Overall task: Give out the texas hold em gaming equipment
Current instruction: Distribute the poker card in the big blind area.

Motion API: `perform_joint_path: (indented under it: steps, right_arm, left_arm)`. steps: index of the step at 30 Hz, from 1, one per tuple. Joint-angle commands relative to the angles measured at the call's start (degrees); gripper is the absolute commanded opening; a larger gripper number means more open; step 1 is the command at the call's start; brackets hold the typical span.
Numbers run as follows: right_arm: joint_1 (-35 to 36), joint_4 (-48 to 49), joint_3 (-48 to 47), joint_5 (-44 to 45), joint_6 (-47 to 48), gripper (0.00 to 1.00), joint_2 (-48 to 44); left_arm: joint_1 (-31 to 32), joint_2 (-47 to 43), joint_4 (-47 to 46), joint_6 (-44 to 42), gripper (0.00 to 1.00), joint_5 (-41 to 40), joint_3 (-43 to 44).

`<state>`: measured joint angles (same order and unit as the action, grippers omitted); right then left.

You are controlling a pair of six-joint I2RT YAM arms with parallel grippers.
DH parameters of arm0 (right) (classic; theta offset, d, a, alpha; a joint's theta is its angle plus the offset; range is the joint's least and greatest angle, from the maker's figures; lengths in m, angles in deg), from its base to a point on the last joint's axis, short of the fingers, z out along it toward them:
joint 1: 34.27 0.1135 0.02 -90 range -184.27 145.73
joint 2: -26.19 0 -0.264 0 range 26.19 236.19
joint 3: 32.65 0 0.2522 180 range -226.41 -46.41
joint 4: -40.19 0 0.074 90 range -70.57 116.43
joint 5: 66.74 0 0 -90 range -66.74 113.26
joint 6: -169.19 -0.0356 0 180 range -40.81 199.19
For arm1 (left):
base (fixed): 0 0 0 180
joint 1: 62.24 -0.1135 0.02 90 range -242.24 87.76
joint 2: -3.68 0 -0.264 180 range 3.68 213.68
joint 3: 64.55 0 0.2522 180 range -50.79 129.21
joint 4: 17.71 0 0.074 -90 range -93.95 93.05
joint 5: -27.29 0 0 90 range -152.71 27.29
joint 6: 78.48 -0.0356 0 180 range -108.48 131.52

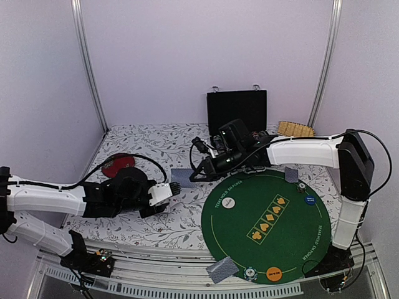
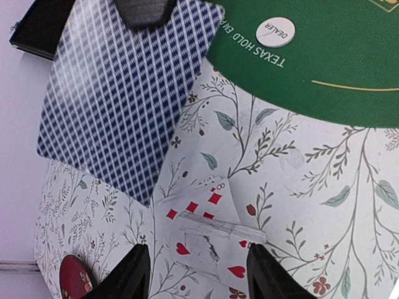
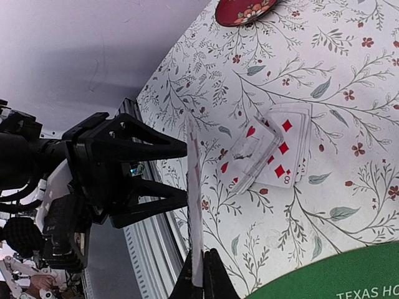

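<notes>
The right tool [image 3: 202,274] is holding a card [image 2: 131,93] upright just in front of the left tool [image 2: 197,249], blocking the gap between them. Face-up cards [image 3: 271,156] are lying on the worktop [image 1: 156,230] beneath them. The red dish [image 1: 118,164] is standing to the left and the green mat [image 1: 274,249] to the right; bare floral cloth is lying open toward the arm bases.

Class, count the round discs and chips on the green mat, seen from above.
5: white dealer disc at left; small chip and blue disc at far right; striped chip beside orange disc at near edge. The right arm may hide others.
</notes>
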<state>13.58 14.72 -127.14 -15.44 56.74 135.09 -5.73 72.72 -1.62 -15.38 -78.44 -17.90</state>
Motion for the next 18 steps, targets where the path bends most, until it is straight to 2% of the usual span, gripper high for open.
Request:
perform_joint_path:
  steps: [1,6,8,13,16,18]
  right_arm:
    - [-1.4,1.9,2.1,0.1,0.1,0.02,-4.2]
    - [-3.0,0.2,6.5,0.3,1.0,0.02,-8.9]
    - [-3.1,-3.0,8.6,-2.2,2.3,0.02,-10.6]
    - [-1.2,-6.9,21.0,-12.5,3.4,0.02,-17.2]
    - [1.8,-8.1,27.4,-12.7,2.8,0.02,-20.5]
    - [3.6,-4.2,32.1,-13.5,-0.8,0.02,-22.0]
  left_arm:
    - [0.7,0.8,3.0,2.8,0.57,0.5,2.4]
    - [-0.3,-2.1,4.2,6.4,0.63,3.3,2.9]
    - [-0.4,-2.3,4.8,6.7,0.67,3.8,2.7]
    - [-1.2,-2.1,6.4,6.6,0.78,3.7,3.0]
    - [-2.0,-2.1,6.7,6.9,0.8,4.0,3.2]
    - [-2.1,-1.9,6.7,6.9,0.8,3.7,3.3]
